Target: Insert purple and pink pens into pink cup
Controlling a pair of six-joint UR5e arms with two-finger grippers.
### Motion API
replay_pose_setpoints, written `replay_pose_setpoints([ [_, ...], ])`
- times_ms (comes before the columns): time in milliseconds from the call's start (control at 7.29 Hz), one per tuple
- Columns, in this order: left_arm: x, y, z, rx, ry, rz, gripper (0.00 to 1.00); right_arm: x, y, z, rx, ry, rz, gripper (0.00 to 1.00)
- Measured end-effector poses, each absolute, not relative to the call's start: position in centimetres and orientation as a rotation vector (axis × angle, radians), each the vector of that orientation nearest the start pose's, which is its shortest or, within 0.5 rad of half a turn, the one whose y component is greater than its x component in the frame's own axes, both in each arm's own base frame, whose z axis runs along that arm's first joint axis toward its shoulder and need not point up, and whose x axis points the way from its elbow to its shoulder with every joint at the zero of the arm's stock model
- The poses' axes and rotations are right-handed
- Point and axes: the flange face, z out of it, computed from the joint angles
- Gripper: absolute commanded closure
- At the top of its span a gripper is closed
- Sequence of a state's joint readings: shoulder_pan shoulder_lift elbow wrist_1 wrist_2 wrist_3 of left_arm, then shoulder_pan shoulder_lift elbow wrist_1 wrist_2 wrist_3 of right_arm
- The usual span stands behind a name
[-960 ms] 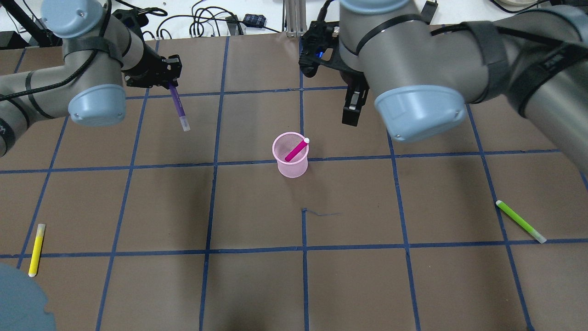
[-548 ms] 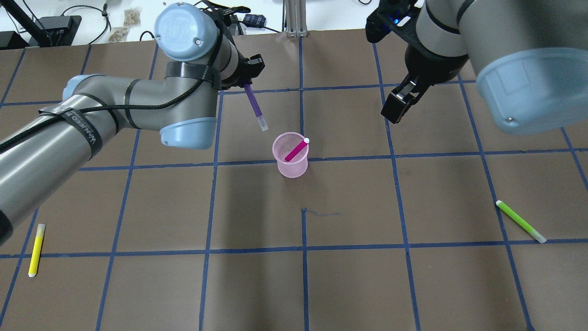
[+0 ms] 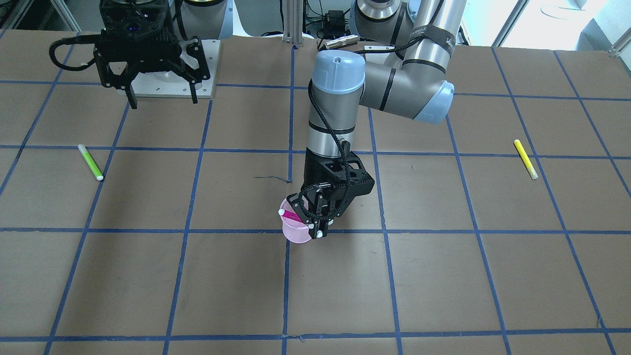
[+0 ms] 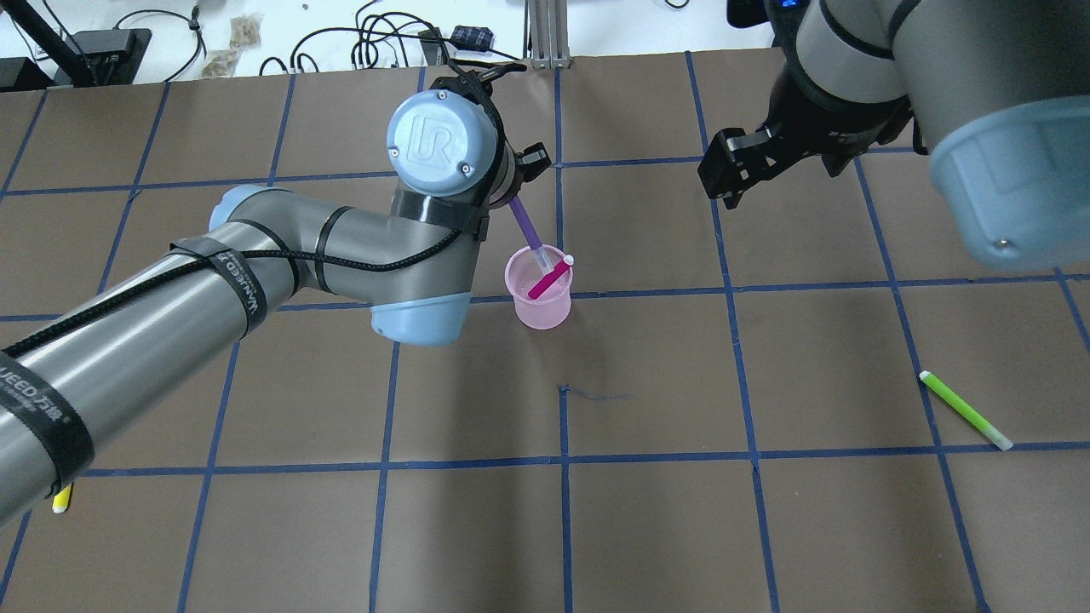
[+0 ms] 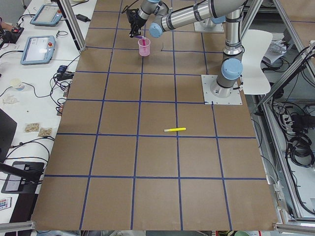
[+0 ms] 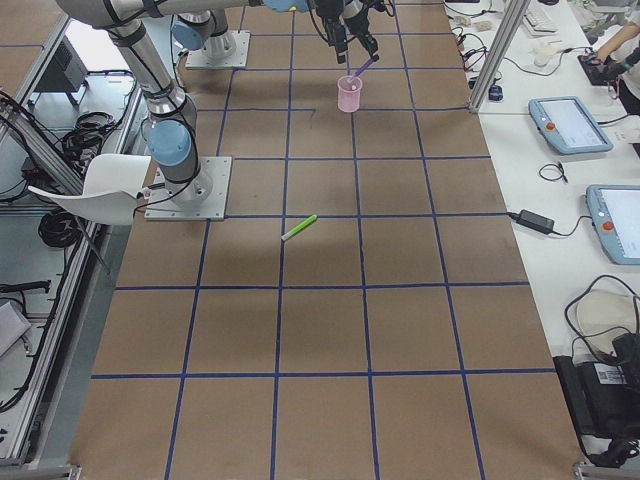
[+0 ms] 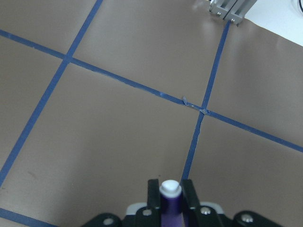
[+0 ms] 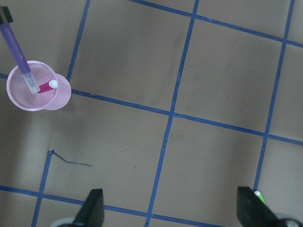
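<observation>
Two robot arms reach over a brown table [image 4: 647, 528] seen from above: at 8 o'clock lies a yellow pen [image 3: 525, 159], and the left gripper [image 7: 169, 191], fingers pinched narrowly on the upper end of a purple pen [image 4: 528, 230], holds it tilted from 11 o'clock, lower tip over the mouth of the pink cup [image 4: 538, 311] near the centre. A pink pen [image 4: 549, 279] leans inside that cup toward 1 o'clock. Farther right, at 2 o'clock, the right gripper [image 3: 162, 98] hangs with fingers spread wide, holding nothing, and a green pen [image 4: 965, 410] lies at 4 o'clock.
</observation>
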State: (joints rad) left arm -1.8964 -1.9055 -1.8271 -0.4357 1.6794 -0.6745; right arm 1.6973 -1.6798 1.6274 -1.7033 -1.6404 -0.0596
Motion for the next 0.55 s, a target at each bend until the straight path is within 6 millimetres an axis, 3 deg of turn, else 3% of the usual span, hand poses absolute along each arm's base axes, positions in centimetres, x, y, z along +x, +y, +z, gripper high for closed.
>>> replay_pose_setpoints([
  [548, -31.6, -51.43, 30.17, -0.575, 3.074, -0.934, 1.0, 18.31, -44.09, 52.87, 0.116, 3.161, -0.326, 0.0],
])
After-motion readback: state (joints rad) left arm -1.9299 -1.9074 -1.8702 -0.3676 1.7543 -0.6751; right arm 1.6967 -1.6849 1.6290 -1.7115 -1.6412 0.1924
